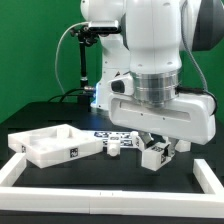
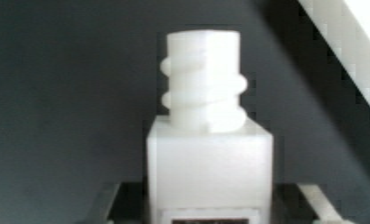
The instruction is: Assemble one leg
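Observation:
A white square leg (image 2: 212, 160) with a threaded screw end (image 2: 207, 85) lies between my fingers in the wrist view. The fingers are on both sides of the leg, and the jaws are closed on it. In the exterior view my gripper (image 1: 160, 150) is low over the black table, with the leg (image 1: 157, 155) under it. The white square tabletop (image 1: 52, 146) lies at the exterior view's left.
A small white part (image 1: 115, 148) lies between the tabletop and the gripper. The marker board (image 1: 108, 134) lies behind it. A white frame (image 1: 110, 190) borders the work area along the front and left. A dark stand with cables (image 1: 85, 60) rises at the back.

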